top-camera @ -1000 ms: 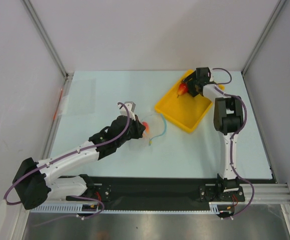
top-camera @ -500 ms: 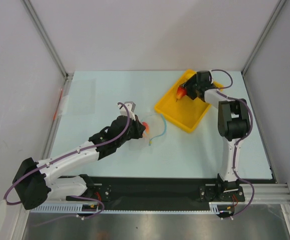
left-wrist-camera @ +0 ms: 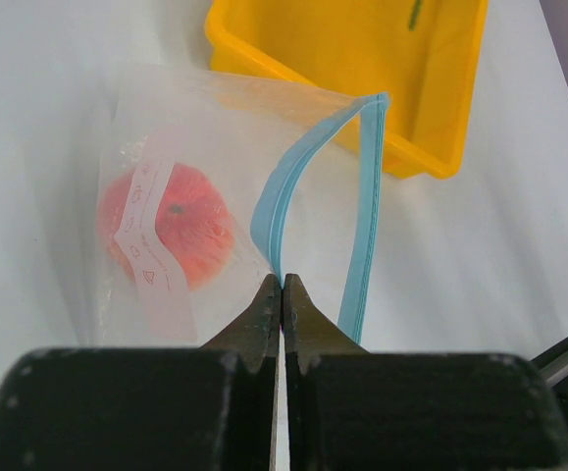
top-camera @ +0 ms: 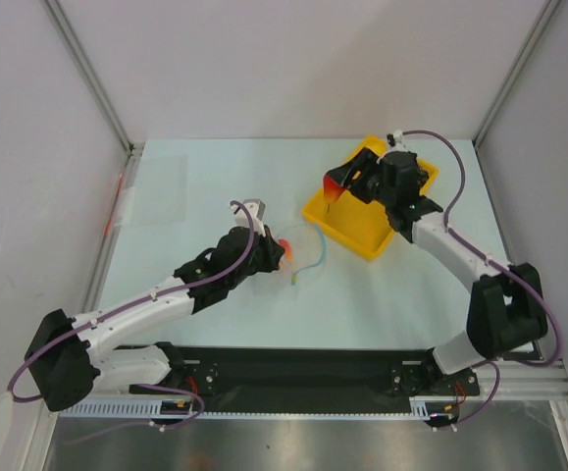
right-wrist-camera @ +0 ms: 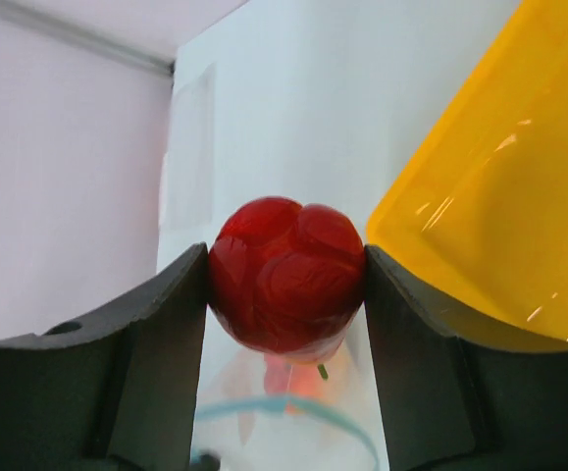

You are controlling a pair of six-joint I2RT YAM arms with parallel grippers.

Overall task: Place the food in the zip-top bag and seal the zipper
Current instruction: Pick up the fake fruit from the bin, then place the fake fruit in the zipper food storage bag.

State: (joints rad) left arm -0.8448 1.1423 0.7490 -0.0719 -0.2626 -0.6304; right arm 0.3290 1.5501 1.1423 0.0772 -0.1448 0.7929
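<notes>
My right gripper [top-camera: 336, 183] is shut on a glossy red toy fruit [right-wrist-camera: 286, 272], held in the air above the near-left edge of the yellow tray [top-camera: 387, 221]. The fruit also shows in the top view [top-camera: 334, 183]. The clear zip-top bag [left-wrist-camera: 200, 206] lies on the table left of the tray, with a peach-orange fruit [left-wrist-camera: 171, 224] inside. Its teal-blue zipper [left-wrist-camera: 315, 186] is apart and the mouth stands open. My left gripper [left-wrist-camera: 282, 285] is shut on one zipper lip at the bag's near corner [top-camera: 282, 253].
The yellow tray [left-wrist-camera: 342, 59] stands at the back right, close behind the bag's mouth. Grey walls and metal posts [top-camera: 87, 74] enclose the table on the left, back and right. A clear sheet [top-camera: 151, 201] lies at the far left.
My right arm has swung left and forward, carrying the red fruit from over the tray's back left part to above its near-left edge, towards the bag. The left arm has not moved.
</notes>
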